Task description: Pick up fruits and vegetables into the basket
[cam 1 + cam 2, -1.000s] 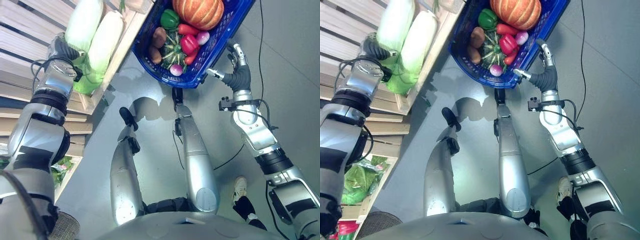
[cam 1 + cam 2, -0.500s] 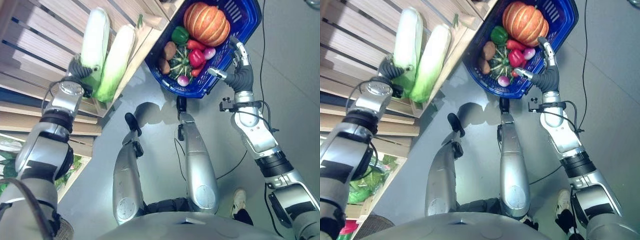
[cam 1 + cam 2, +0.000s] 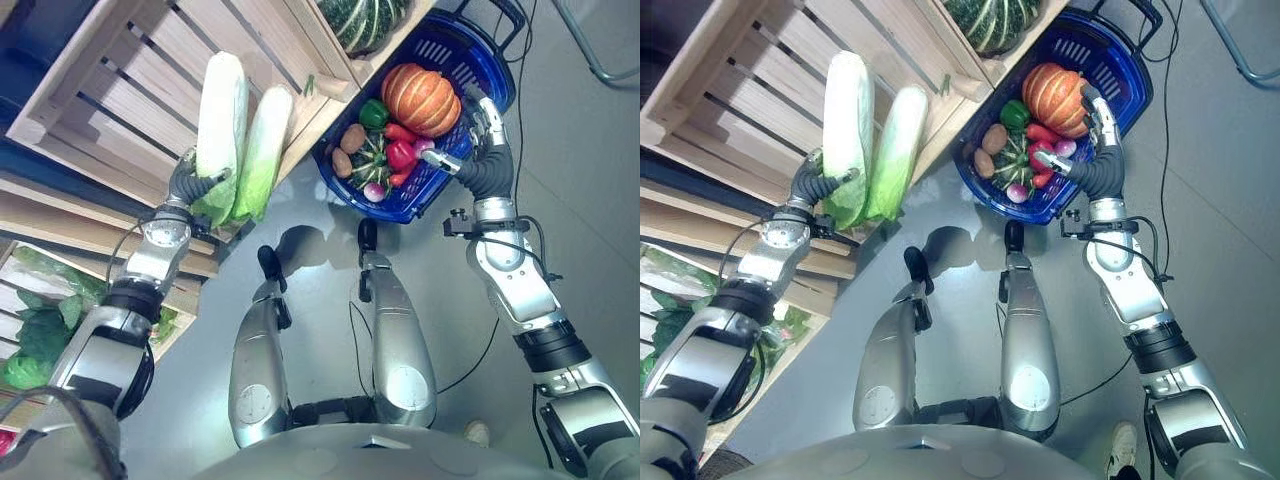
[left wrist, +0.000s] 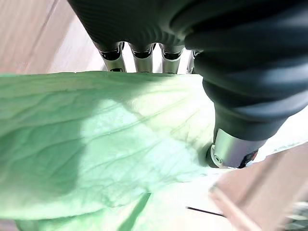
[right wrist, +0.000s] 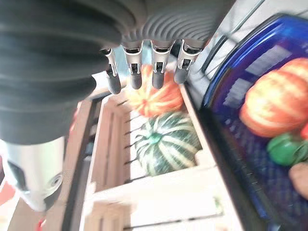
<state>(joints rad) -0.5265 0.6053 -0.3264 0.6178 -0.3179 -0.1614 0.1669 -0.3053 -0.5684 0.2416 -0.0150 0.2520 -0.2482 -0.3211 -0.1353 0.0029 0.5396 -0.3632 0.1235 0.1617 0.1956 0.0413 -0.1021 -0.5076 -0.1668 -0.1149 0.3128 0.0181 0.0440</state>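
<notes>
Pale-green cabbage (image 3: 219, 130), leafy, soft, bulky: my left robot hand (image 3: 190, 185) clamps its leafy end at crate (image 3: 120, 95) edge. Right robot hand (image 3: 480, 140) fingers straight, by basket (image 3: 480, 60) rim.

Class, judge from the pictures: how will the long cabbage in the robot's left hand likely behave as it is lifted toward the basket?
The long cabbage is gripped near its leafy end by the left robot hand, so it may swing or droop. Its thin leaves look soft and could tear. Its length probably makes it awkward over the crowded blue basket.
</notes>
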